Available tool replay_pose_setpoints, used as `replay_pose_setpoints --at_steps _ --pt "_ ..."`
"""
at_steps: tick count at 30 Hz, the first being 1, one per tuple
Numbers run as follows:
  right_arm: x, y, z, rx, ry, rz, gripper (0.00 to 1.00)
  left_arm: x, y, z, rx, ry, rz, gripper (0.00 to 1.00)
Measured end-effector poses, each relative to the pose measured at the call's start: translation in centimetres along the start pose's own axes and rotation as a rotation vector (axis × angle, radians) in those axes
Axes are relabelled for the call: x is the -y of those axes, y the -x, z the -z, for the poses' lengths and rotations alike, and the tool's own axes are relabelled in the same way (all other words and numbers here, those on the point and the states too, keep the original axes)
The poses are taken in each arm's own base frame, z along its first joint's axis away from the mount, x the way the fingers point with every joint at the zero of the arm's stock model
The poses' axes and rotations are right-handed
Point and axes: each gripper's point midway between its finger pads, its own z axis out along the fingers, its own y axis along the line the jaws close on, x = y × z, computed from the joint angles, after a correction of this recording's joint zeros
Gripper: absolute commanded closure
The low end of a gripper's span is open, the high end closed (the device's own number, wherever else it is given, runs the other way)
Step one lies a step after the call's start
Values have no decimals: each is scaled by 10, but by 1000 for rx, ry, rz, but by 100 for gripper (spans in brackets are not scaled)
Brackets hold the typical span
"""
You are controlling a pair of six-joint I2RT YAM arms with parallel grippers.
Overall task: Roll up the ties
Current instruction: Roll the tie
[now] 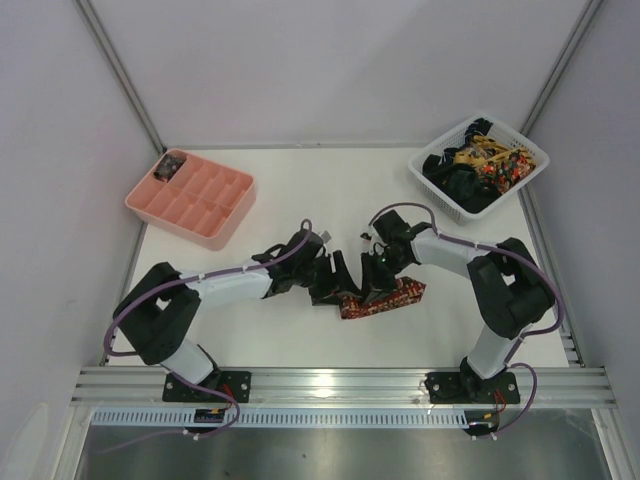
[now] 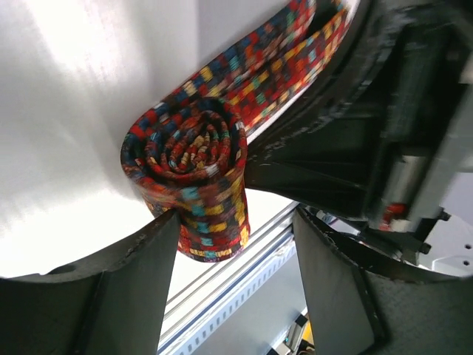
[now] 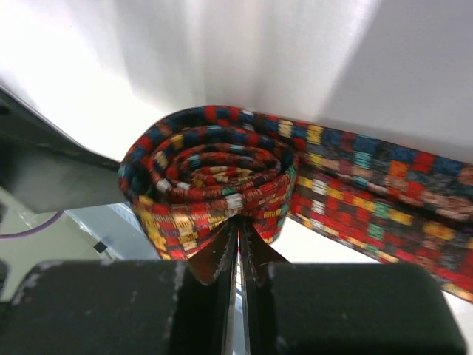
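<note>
A red, orange, yellow and black checked tie [image 1: 385, 298] lies mid-table, one end wound into a coil [image 2: 188, 159] and its tail [image 3: 384, 192] running off flat. My right gripper [image 3: 238, 225] is shut, its tips pinching the lower edge of the coil [image 3: 211, 163]. My left gripper [image 2: 236, 222] stands open beside the same coil, which rests against its left finger [image 2: 140, 274]; the right finger is well apart from the fabric. From above, both grippers [image 1: 335, 275] [image 1: 378, 280] meet over the tie.
A white lattice basket [image 1: 445, 190] at the back right holds more ties [image 1: 490, 160]. A pink compartment tray [image 1: 215, 225] sits at the back left with a dark item [image 1: 170, 166] in one corner cell. An aluminium rail [image 1: 340, 382] runs along the near edge.
</note>
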Motion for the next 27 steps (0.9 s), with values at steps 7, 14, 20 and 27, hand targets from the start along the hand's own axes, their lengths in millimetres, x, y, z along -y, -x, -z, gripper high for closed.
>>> replay_pose_setpoints --at_steps 7,14,20,27 --pt "19 -2 7 16 18 -77 90 30 13 -2 18 -35 -37 32" --pt "26 3 12 31 38 -127 88 41 18 -14 7 -41 -54 33" --pt "37 0 19 38 28 -184 86 57 13 -24 -17 -49 -86 33" --pt "52 -9 28 52 -12 -251 86 67 7 -35 -46 -52 -115 33"
